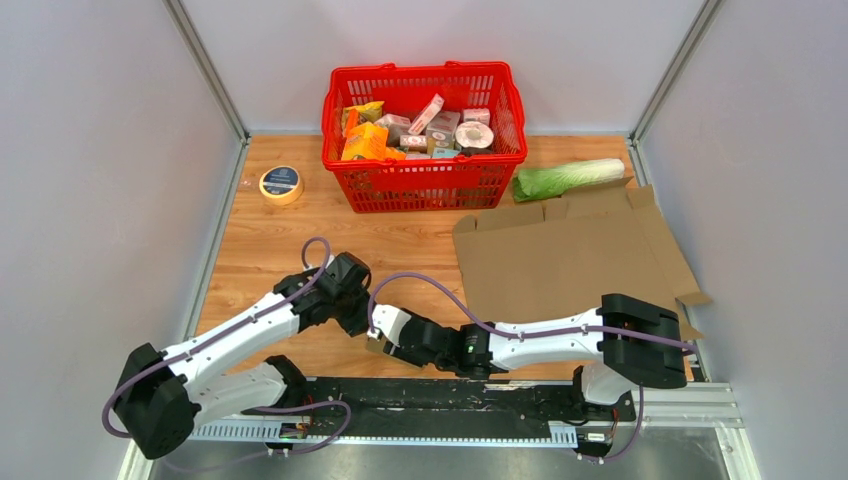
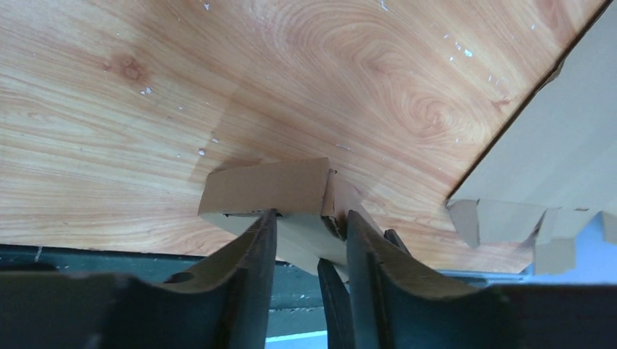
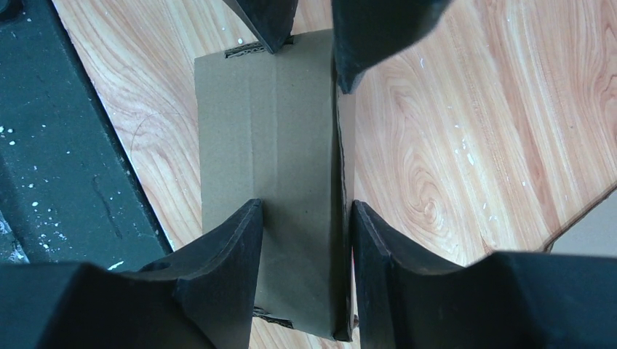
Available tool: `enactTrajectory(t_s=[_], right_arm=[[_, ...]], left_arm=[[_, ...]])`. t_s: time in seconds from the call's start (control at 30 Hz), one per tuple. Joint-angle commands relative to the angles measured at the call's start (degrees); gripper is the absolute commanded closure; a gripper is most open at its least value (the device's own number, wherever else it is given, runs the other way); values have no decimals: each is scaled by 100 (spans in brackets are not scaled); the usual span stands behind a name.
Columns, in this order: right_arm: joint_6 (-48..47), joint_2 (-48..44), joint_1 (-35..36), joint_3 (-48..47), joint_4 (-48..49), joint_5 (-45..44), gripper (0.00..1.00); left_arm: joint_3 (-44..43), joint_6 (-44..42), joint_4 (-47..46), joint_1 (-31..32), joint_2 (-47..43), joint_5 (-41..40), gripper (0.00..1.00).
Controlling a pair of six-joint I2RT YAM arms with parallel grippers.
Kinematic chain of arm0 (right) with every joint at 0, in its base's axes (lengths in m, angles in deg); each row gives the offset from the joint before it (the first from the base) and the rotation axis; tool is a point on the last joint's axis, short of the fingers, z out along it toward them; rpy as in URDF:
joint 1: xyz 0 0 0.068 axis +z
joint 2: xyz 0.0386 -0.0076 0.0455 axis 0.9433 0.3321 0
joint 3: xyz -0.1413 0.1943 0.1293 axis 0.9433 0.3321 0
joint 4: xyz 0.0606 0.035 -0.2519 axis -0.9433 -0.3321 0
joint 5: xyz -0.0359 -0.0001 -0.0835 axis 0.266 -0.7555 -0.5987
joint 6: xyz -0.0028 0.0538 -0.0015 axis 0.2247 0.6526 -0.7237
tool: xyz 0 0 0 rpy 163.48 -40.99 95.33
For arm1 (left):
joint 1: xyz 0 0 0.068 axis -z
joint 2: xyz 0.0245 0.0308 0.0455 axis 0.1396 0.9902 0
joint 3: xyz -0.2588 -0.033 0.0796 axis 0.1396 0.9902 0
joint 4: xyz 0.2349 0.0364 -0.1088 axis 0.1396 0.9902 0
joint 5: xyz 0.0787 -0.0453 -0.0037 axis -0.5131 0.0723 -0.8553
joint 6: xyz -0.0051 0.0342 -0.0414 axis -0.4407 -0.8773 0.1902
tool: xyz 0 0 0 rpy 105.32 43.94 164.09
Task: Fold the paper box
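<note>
From above, my left tool (image 1: 366, 325) and right tool (image 1: 388, 338) meet nose to nose at the near edge of the table (image 1: 300, 230). The box (image 1: 376, 346) shows only as a brown sliver between them. A flat sheet (image 1: 570, 255) lies to the right, with a basket (image 1: 425, 185) and tape (image 1: 282, 184) farther back; any print on the goods or the tape is too small to read. In the left wrist view, my jaws stand part open on either side of the box's end, and I cannot tell whether they pinch it. In the right wrist view, my right tool looks clamped on the box's near end, jaws part open, with the left tool's fingertips (image 3: 265, 25) at the far end. The cardboard is bare, with no writing. To fold well, I judge the right tool should anchor while the left squares up on the crease and presses evenly, without twisting.
</note>
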Motion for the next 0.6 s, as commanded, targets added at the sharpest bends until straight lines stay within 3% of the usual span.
enactTrajectory(t_s=[0.0, 0.13, 0.2, 0.23, 0.27, 0.3, 0.4, 0.53, 0.57], right_arm=[[-185, -5, -46, 128, -466, -341, 64], [-19, 13, -46, 84, -510, -411, 62], [166, -39, -46, 14, -712, -438, 52], [471, -188, -55, -30, -808, -438, 46], [701, -311, -107, -56, -1061, -386, 30], [886, -443, -203, -126, -1212, -220, 21], [1913, -987, -923, -136, -1749, 1079, 11], [2785, -1797, -1847, 601, -1346, 3423, 6], [2960, -1911, -2013, 672, -1232, 3586, 5]], left_arm=[[472, 219, -422, -36, -239, -18, 58], [798, 237, -650, -36, -433, 26, 71], [912, 228, -704, -36, -538, -9, 76], [948, 211, -730, -27, -574, -26, 77], [1018, 176, -817, -27, -600, -27, 79], [1027, 167, -809, -36, -626, -27, 79], [1071, 123, -800, -36, -679, -18, 80], [1150, 105, -818, -27, -802, -18, 81], [1150, 105, -809, -36, -829, -35, 81]])
